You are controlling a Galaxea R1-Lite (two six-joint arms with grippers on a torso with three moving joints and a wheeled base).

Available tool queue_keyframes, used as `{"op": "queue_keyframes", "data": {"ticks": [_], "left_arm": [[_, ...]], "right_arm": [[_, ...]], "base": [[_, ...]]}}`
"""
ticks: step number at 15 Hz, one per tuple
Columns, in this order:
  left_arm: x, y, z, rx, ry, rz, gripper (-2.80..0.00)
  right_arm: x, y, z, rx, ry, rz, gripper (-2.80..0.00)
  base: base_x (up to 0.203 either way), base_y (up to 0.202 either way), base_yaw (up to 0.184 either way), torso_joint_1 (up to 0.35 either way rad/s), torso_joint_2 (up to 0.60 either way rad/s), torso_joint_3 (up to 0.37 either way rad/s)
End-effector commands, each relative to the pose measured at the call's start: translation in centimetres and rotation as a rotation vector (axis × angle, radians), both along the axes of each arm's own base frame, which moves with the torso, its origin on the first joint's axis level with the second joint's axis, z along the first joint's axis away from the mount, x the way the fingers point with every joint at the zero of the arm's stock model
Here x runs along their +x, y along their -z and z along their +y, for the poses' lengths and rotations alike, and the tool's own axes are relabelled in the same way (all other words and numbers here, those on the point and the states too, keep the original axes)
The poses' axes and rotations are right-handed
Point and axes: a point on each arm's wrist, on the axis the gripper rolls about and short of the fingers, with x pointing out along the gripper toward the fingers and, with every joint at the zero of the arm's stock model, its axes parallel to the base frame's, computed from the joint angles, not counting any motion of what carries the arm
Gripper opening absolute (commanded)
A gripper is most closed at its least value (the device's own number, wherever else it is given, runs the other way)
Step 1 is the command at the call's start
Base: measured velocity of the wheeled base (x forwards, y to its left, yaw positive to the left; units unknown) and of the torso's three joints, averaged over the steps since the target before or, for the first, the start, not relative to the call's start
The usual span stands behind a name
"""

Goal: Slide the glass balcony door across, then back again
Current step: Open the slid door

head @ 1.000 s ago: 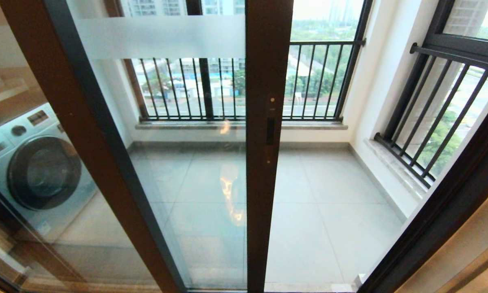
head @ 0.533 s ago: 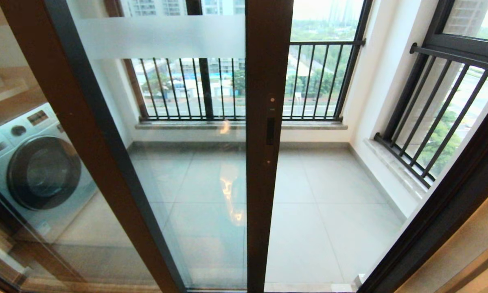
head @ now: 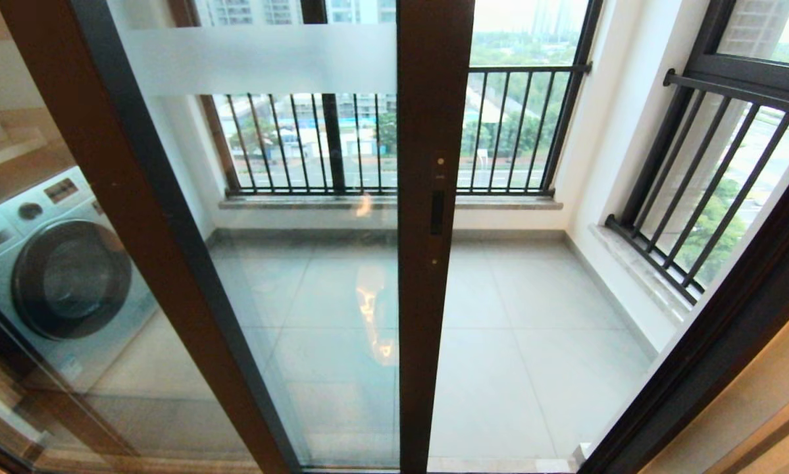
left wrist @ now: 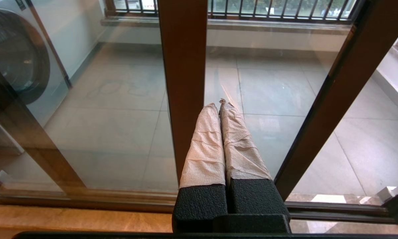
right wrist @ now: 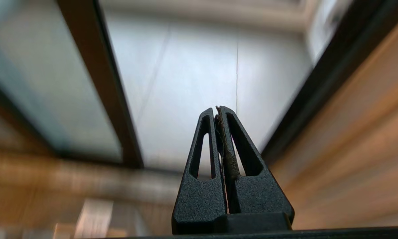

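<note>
The glass balcony door (head: 302, 263) stands partly slid across, its brown stile (head: 430, 296) upright in the middle of the head view with a small dark lock plate (head: 437, 212) and a frosted band (head: 262, 60) near the top. To the stile's right the doorway is open. Neither arm shows in the head view. In the left wrist view my left gripper (left wrist: 220, 103) is shut and empty, its paper-wrapped fingers (left wrist: 205, 142) just beside the stile (left wrist: 185, 83). In the right wrist view my right gripper (right wrist: 217, 111) is shut on nothing, pointing at the open balcony floor.
A washing machine (head: 52, 263) stands behind the glass at the left. Black barred railings (head: 512, 131) line the balcony's back and right side (head: 703, 191). The dark fixed door frame (head: 716, 342) runs along the right. The floor track (left wrist: 335, 210) lies below.
</note>
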Motion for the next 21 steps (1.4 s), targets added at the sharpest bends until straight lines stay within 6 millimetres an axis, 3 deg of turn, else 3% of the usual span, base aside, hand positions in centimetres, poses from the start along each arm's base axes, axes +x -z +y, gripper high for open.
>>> {"op": "queue_keyframes", "data": {"ticks": [1,3,6,21], "left_arm": [[0.0,0.0,0.0,0.000,0.000,0.001,-2.80],[0.0,0.0,0.0,0.000,0.000,0.001,-2.80],[0.0,0.0,0.0,0.000,0.000,0.001,-2.80],[0.0,0.0,0.0,0.015,0.000,0.005,-2.80]], "right_arm": [[0.7,0.4,-0.1,-0.005,0.041,-0.110,-2.80],[1.0,0.5,-0.2,-0.017,0.099,-0.179,-2.80],[1.0,1.4,-0.2,0.031,0.078,-0.074,-2.80],[1.0,1.4,-0.2,0.040,0.077,-0.079,-2.80]], "base": [[0.000,0.000,0.000,0.000,0.00,0.000],[0.000,0.000,0.000,0.000,0.00,0.000],[0.000,0.000,0.000,0.000,0.00,0.000],[0.000,0.000,0.000,0.000,0.00,0.000]]}}
